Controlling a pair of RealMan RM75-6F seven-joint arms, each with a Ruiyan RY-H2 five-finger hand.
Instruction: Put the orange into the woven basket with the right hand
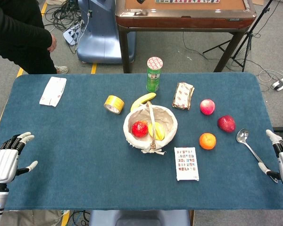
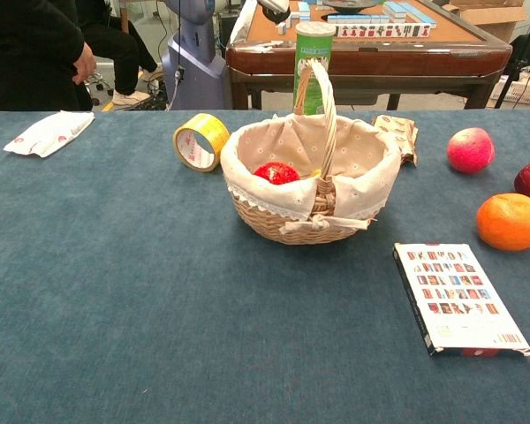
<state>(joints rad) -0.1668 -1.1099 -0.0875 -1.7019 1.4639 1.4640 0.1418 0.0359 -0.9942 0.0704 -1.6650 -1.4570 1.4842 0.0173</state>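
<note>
The orange [image 1: 207, 141] [image 2: 510, 222] lies on the blue table, to the right of the woven basket [image 1: 167, 120] [image 2: 274, 216]. The cloth-lined basket holds a red fruit [image 1: 139, 129] [image 2: 276, 173] and a yellow one [image 1: 157, 131]. My right hand [image 1: 282, 157] hangs at the table's right edge, open and empty, well right of the orange. At the left edge my left hand [image 1: 8, 157] is open with nothing in it. Neither hand shows in the chest view.
A metal spoon [image 1: 247, 143] lies between the orange and my right hand. A dark red apple [image 1: 226, 123], pink apple [image 1: 207, 107], card box [image 1: 186, 163], snack packet [image 1: 183, 95], green can [image 1: 153, 74], banana [image 1: 143, 100], yellow tape roll [image 1: 114, 104] and white packet [image 1: 53, 91] lie about. A person stands at the far left.
</note>
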